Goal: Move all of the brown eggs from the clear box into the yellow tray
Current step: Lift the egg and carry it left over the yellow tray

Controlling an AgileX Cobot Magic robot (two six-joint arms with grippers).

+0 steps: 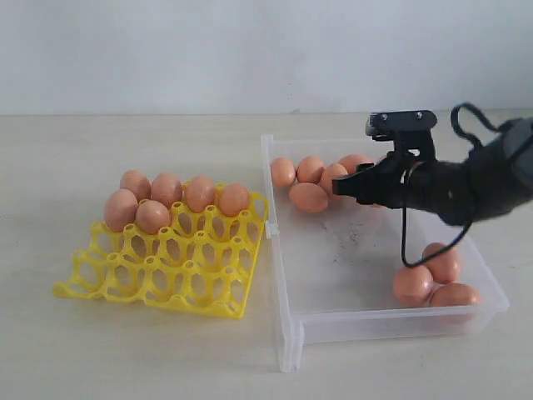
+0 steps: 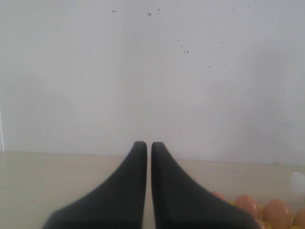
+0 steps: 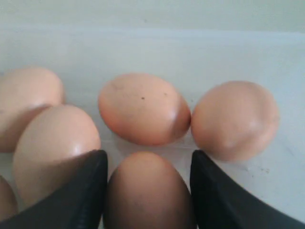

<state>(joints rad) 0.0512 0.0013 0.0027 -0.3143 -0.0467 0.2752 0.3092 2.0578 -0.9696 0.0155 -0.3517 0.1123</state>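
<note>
Exterior view: six brown eggs sit in the yellow tray, and eight are visible in the clear box on the table. The right claw is closed around one egg there; the left claw is pressed together.

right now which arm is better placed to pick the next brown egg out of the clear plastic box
Right. The right gripper is closed inside the clear plastic box, holding a smooth brown egg. The left gripper is shut and out of the exterior view.
</note>
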